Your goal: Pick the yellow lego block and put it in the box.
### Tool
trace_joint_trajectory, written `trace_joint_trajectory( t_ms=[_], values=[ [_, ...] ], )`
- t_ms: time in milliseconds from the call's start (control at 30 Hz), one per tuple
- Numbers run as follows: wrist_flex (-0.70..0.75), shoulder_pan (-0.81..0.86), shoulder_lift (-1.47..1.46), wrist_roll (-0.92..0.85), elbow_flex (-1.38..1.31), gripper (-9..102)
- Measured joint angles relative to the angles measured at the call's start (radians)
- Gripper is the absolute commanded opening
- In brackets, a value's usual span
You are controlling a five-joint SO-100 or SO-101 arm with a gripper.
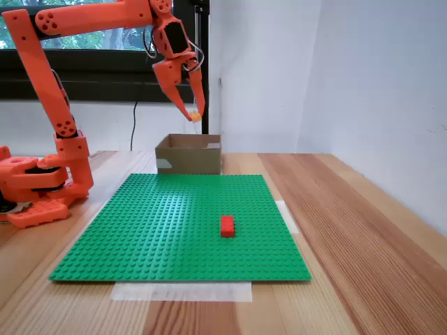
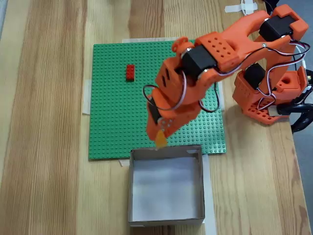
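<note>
1. Hanging high in the upper middle of a fixed view, the orange gripper (image 1: 195,112) points its fingers downward, clenched on the yellow lego block (image 1: 196,116) — a small yellow-orange piece at the fingertips.
2. Seen from above in the other fixed view, the gripper (image 2: 160,137) sits low of centre, with the yellow lego block (image 2: 160,139) poking out just over the near wall of the box (image 2: 166,218).
3. From the side, the box (image 1: 188,155) stands just left of the frame's middle, brown and low, just behind the far edge of the green baseplate (image 1: 174,230); the block is held well above it, clear of the cardboard.
4. A red lego brick (image 1: 227,225) rests on the baseplate, lower centre of that frame — in the top-down view it lies in the upper left part of the green baseplate (image 2: 112,117), well apart from the gripper.
5. The arm's base (image 1: 35,188) sits at the left edge of the side view, on the wooden table (image 1: 349,237).
</note>
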Motion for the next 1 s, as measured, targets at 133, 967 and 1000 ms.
trace_joint_trajectory(
  t_ms=[133,967,1000],
  values=[
    [0.002,-0.038,0.0,0.008,-0.029,3],
    [-0.006,-0.195,-0.285,0.066,-0.202,3],
    [-0.012,-0.198,-0.293,0.063,-0.202,3]
  ],
)
